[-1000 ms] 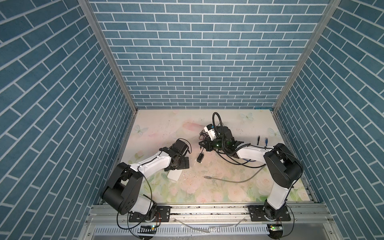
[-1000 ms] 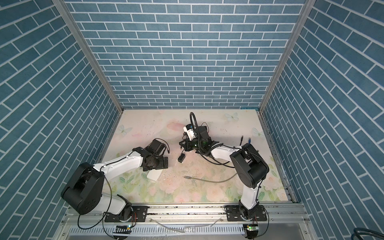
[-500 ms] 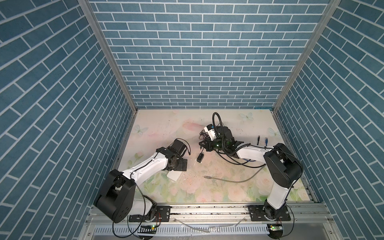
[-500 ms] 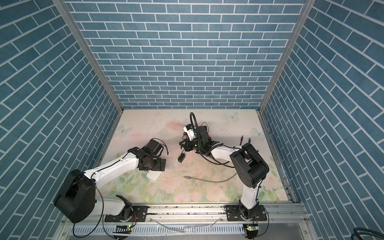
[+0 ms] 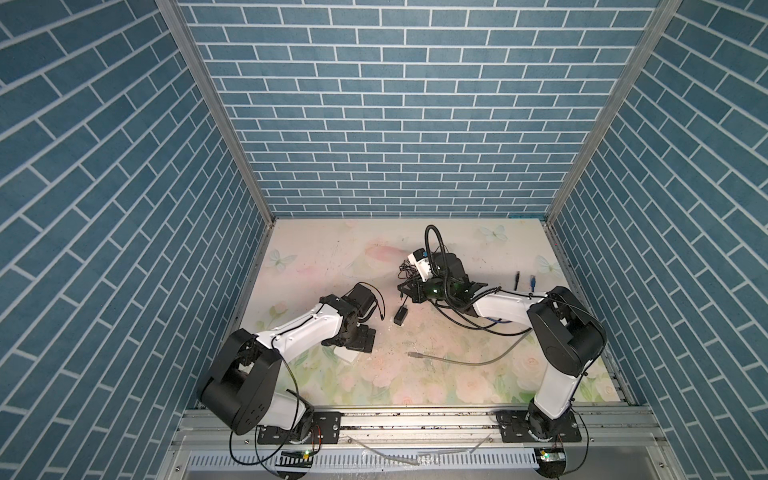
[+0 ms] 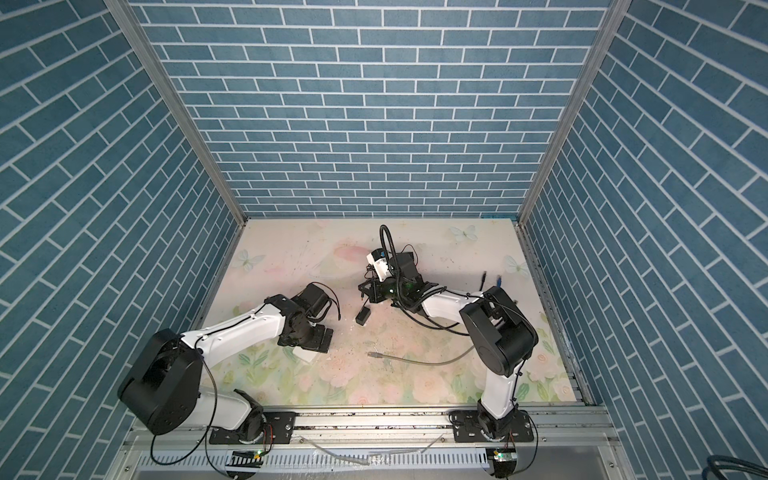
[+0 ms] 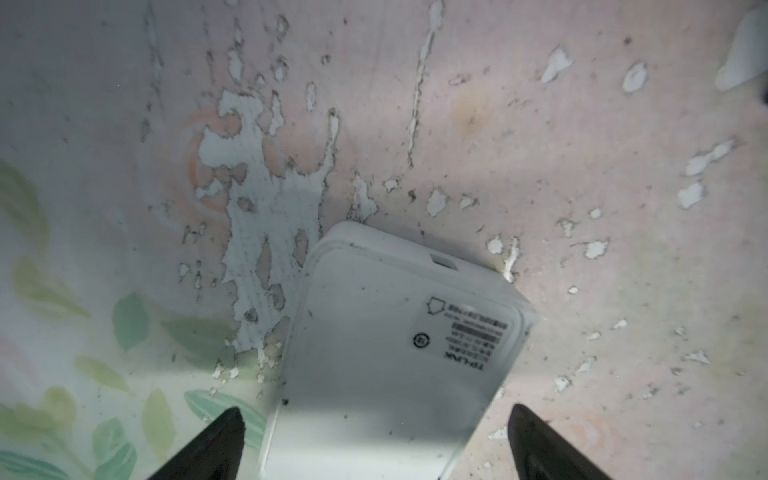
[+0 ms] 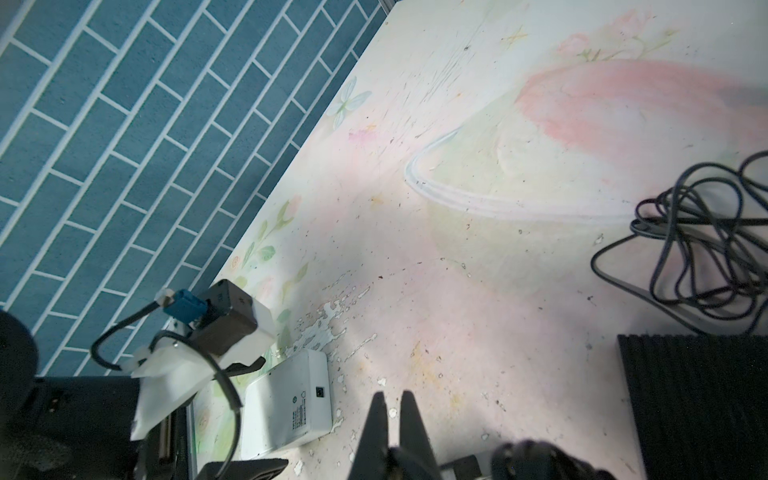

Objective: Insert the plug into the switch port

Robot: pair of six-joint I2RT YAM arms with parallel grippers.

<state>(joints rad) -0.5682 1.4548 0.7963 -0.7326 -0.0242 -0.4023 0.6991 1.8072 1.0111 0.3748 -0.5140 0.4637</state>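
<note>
Left wrist view: left gripper (image 7: 374,410) spread astride switch (image 7: 386,340); square jaws before closing. Right gripper (image 8: 392,399) pinched shut.

Floral tabletop (image 5: 332,257), blue brick walls (image 5: 395,124)

A white switch (image 7: 395,353), label up, is seen lying on the chipped floral worktop (image 7: 540,145) between widely spread fingers (image 7: 212,446).

**White shells, black joints**

The left arm (image 5: 299,332) and right arm (image 5: 507,305) wear white link shells between bulky black joint housings. Thin black cables loop just behind each claw. The left gripper (image 7: 375,410) has black, tapering fingers (image 7: 212,453).
</note>
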